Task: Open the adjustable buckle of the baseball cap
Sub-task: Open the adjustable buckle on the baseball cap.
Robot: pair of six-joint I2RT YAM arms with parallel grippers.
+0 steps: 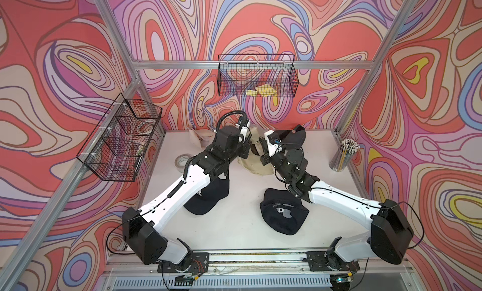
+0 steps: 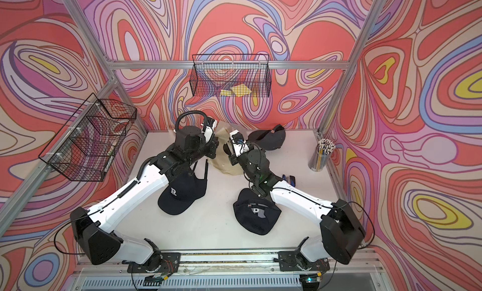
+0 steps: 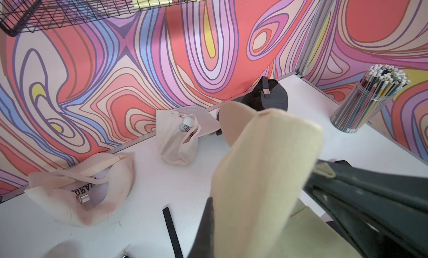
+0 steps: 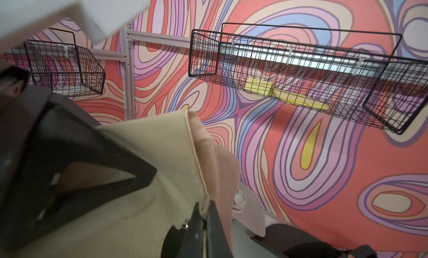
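The cream baseball cap is held up between the two arms over the bench, well apart from the pencil cup. A dark grey cap lies between it and the cup. The right gripper has its fingers pressed together on the cream cap's seamed edge. The left gripper is closed too, on cloth that drapes over its fingers in the left wrist view. The buckle cannot be made out. A navy cap with a white R lies farther from the cup, beyond the cream cap.
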